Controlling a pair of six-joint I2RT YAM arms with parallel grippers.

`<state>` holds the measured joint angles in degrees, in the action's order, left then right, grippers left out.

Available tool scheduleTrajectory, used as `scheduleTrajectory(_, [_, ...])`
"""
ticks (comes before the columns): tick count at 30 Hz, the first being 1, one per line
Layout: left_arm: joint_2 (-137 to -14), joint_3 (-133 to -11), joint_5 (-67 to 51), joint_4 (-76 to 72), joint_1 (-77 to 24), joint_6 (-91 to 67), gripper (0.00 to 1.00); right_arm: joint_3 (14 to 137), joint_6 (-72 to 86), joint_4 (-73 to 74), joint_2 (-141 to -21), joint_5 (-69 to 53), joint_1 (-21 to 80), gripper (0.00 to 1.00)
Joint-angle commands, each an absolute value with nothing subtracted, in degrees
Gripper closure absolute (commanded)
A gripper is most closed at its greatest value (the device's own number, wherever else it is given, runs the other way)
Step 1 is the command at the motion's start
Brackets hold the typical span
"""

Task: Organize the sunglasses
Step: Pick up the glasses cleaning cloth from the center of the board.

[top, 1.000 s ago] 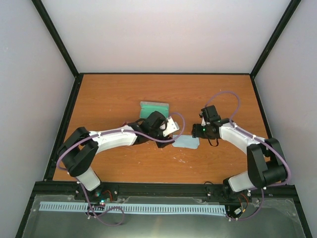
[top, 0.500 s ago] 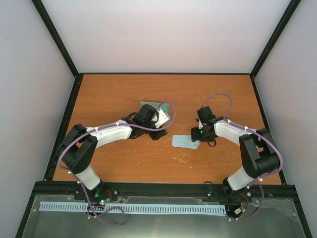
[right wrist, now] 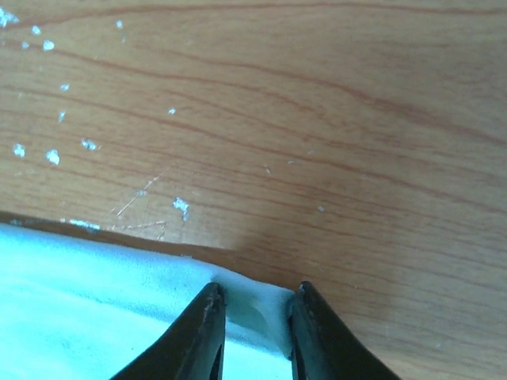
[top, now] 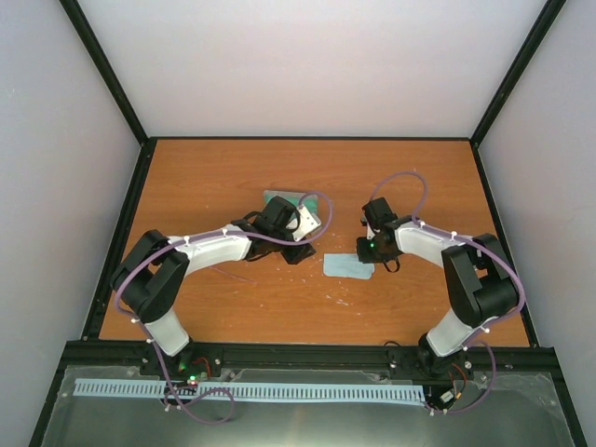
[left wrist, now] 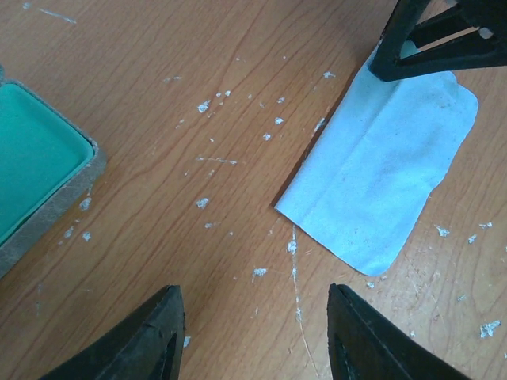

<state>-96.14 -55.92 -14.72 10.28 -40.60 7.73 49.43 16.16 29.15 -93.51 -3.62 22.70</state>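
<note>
The sunglasses are not found in any of the three views, so it cannot be told where they lie.

In the top view, the cloth (top: 346,267) is spread on the table (top: 233,168) between the two arms. The right gripper (top: 369,251) is set on its far right corner. A second ago it was held further right with the jaws wider, so an approach and a closing are read from this. The left gripper (top: 300,250) is drawn back from over the cloth toward the case (top: 277,198), which is mostly hidden under the left wrist.

In the left wrist view, the left gripper (left wrist: 257,332) is seen with its jaws apart and nothing between them, above bare wood. The case (left wrist: 40,162) is at the left with its teal lining exposed. No glasses are seen on the part that shows. The cloth (left wrist: 384,182) lies at the right, with the right gripper (left wrist: 408,59) pressed on its far corner.

In the right wrist view, the right gripper (right wrist: 253,317) is closed on the edge of the cloth (right wrist: 111,317), and a small fold is pinched between the fingers.

It is judged that the cloth is being handled first, and the glasses must still be located.
</note>
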Motion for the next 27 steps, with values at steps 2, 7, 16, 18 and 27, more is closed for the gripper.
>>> scheduleTrajectory(2, [-99.34, -59.75, -17.43, 9.92, -40.41, 6.06, 0.49, 46.16, 17.5, 32.16, -93.31, -5.18, 23.47, 0.8])
scheduleTrajectory(7, [-103.05, -62.97, -18.53, 10.12, -40.43, 6.68, 0.5, 46.23, 18.18, 31.97, -92.4, -5.46, 23.47, 0.91])
scheduleTrajectory(16, [-110.55, -68.43, -20.73, 11.48, -40.71, 8.53, 0.48, 47.93, 18.05, 31.9, -92.98, -4.8, 23.42, 0.93])
scheduleTrajectory(18, [-111.51, -69.08, -21.43, 12.0, -41.13, 9.2, 0.48, 48.35, 17.98, 31.93, -93.02, -4.62, 23.44, 0.93])
scheduleTrajectory(27, [-113.6, -68.99, -23.24, 13.27, -44.27, 11.05, 0.47, 48.72, 17.79, 31.78, -93.51, -4.82, 23.41, 0.92])
